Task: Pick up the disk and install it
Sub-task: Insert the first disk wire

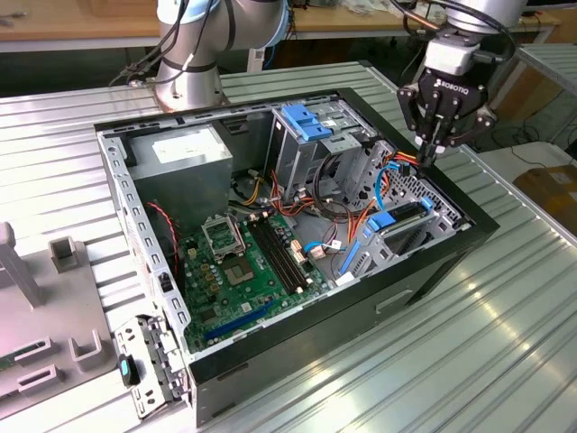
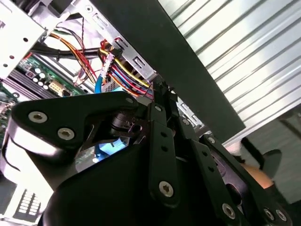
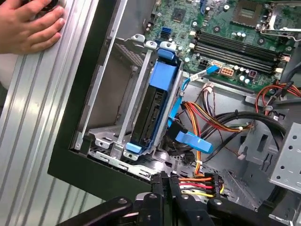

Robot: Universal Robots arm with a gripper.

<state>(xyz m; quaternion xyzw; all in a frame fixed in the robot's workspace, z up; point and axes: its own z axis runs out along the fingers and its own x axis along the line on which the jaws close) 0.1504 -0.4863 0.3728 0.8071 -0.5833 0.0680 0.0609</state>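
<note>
The open black computer case [image 1: 297, 244] lies on its side on the ribbed metal worktop [image 1: 505, 343], so the blue-framed disk [image 3: 153, 110] can sit edge-up in its grey bay at centre frame, while the black gripper [image 1: 431, 149] hangs above, fingers closed on a cable connector.

An open computer case [image 1: 270, 343] lies on a ribbed metal table [image 1: 469, 361], its green motherboard [image 1: 243, 271] exposed. A grey power supply [image 1: 185, 153] sits in one corner, with coloured cables [image 3: 211, 117] bundled near the drive bays
</note>
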